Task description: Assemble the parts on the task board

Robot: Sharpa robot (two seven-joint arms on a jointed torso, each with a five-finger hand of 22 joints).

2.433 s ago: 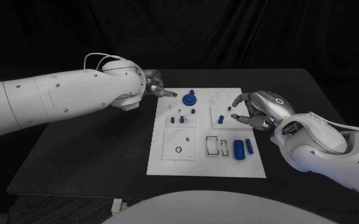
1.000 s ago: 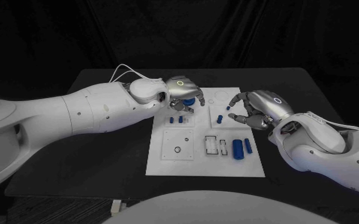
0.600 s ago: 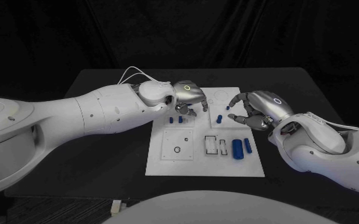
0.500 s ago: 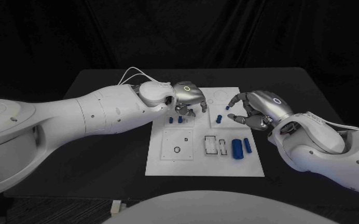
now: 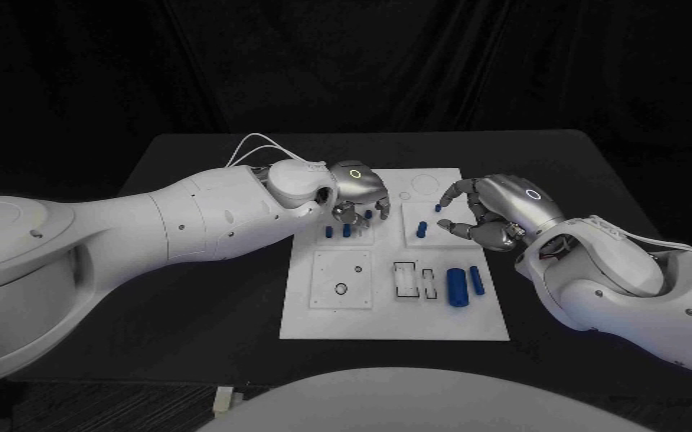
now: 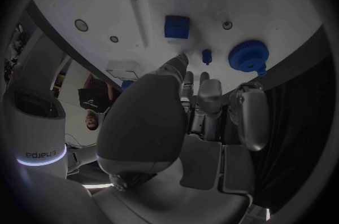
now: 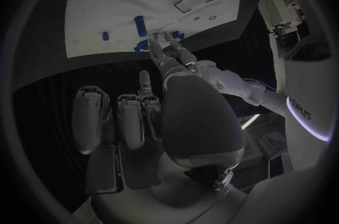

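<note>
White rectangular task board point(image 5: 397, 317) sits mid-frame on the black surface point(image 5: 202, 282), left hand point(image 5: 358, 192) over its upper-left blue parts point(image 5: 346, 231), right hand point(image 5: 490, 212) at upper right, both fingers spread, holding nothing.

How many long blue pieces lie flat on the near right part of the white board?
2: a thick piece and a thinner piece side by side. Others may be hidden farther back.

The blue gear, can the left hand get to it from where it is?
Probably yes. The left hand hangs right over the board's far corner, and in the left wrist view the gear lies just past its fingers with nothing between them. Neither hand holds anything.
</note>
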